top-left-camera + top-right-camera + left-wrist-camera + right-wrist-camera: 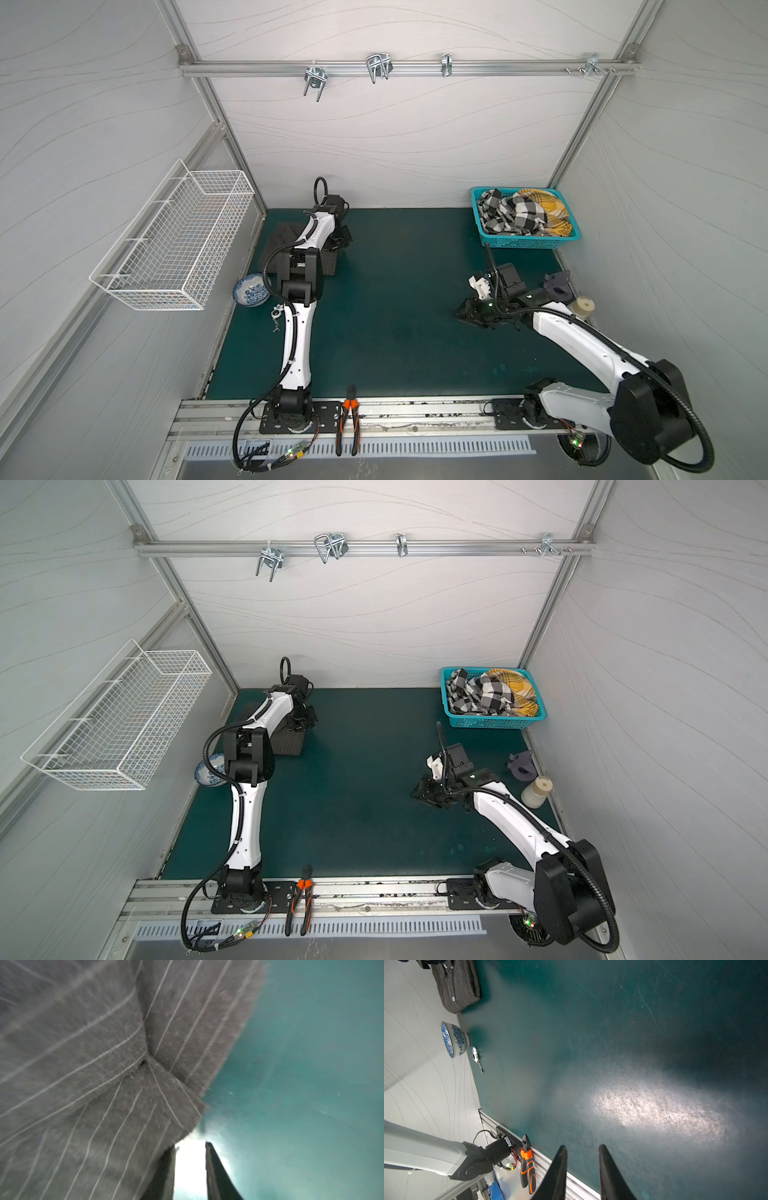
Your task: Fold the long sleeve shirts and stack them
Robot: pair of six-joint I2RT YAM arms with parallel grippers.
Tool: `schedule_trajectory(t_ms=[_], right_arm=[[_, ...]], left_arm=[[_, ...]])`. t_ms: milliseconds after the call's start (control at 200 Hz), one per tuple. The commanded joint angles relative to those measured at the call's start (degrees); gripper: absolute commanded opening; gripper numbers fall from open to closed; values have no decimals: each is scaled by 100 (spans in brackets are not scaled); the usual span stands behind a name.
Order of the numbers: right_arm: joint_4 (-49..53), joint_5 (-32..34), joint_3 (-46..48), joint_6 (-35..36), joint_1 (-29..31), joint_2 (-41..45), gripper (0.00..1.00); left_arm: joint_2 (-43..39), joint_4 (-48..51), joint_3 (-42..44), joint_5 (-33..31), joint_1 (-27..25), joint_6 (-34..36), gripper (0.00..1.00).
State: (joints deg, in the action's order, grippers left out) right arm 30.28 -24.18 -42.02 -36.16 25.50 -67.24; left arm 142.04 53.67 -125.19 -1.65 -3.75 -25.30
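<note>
Wire basket: a white wire basket (174, 241) hangs on the left wall, away from the work.
Bowl: a blue-and-white bowl (250, 291) stands at the left edge of the mat (395, 332), near the shirt but apart from it.
Shirt: the grey pinstripe shirt (456, 985) lies folded into a compact block in the far left corner of the mat. In both top views the left arm hides part of it.
Left gripper: the left gripper (190, 1145) is low at the right edge of the shirt. Its fingers stand a little apart and only bright mat shows between them, so it pinches nothing.
Shirt and fingers: in the left wrist view the cloth edge lies just beside one finger. I cannot tell whether it touches. No cloth is between the fingers.
Step in hand: I judge that the folded shirt is being left in its place.
To do it well: I would keep the fingers apart and move the gripper up and away from the cloth, not along it, so no finger drags the top layer and opens the fold.
Right gripper: the right gripper (582, 1146) hangs over bare mat on the right side with its fingers slightly spread and empty. The shirt is well apart from it.
Blue basket: a blue basket (528, 243) in the far right corner holds plaid cloth (519, 212), probably the next to fold.
</note>
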Motion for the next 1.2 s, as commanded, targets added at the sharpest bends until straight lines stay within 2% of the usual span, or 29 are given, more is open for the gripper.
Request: schedule_trajectory(t_ms=[0, 205, 435, 610, 745, 875, 960, 1025, 1035, 1040, 1050, 1060, 1076, 1091, 1171, 1191], right_arm=[[241, 77, -5, 68, 25, 137, 28], [494, 200, -273, 109, 27, 276, 29], [1112, 752, -860, 220, 9, 671, 38], [1756, 1461, -1587, 472, -218, 1033, 50], [1947, 1746, -2072, 582, -579, 1394, 57], [1618, 2176, -1958, 541, -644, 1909, 64], [1138, 2707, -1476, 116, -648, 2417, 67], [749, 3282, -986, 54, -650, 2910, 79], [685, 3375, -925, 49, -651, 2987, 86], [652, 3398, -875, 49, -647, 3027, 92], [588, 3507, -783, 57, -648, 3102, 97], [548, 3598, -694, 63, -650, 3180, 99], [438, 3716, -562, 81, -651, 3270, 99], [341, 3843, -436, 101, -658, 3409, 99], [-103, 4409, 234, 158, -658, 3924, 99], [-158, 4526, 361, 143, -659, 4011, 99]], left_arm=[[107, 118, -283, 36, 76, 6, 30], [-555, -38, -186, 618, -119, 7, 40], [-2191, -326, 559, 961, -627, -71, 47], [-3933, -737, 1895, 1032, -932, -62, 49], [-5555, -1487, 3681, 1102, -979, -157, 52], [-7015, -2152, 5405, 683, -979, -181, 55], [-7766, -2247, 6221, 266, -979, -96, 56], [-8227, -2424, 6826, -73, -979, 40, 59], [-8280, -2458, 6919, -147, -979, 46, 59], [-8315, -2476, 6963, -189, -979, 49, 59], [-8372, -2522, 7054, -279, -979, 51, 60], [-8415, -2577, 7151, -377, -979, 62, 61], [-8514, -2675, 7307, -518, -979, 87, 71], [-8598, -2775, 7480, -675, -979, 120, 76], [-8978, -3260, 8357, -1546, -979, 296, 85], [-9060, -3416, 8561, -1718, -979, 357, 93]])
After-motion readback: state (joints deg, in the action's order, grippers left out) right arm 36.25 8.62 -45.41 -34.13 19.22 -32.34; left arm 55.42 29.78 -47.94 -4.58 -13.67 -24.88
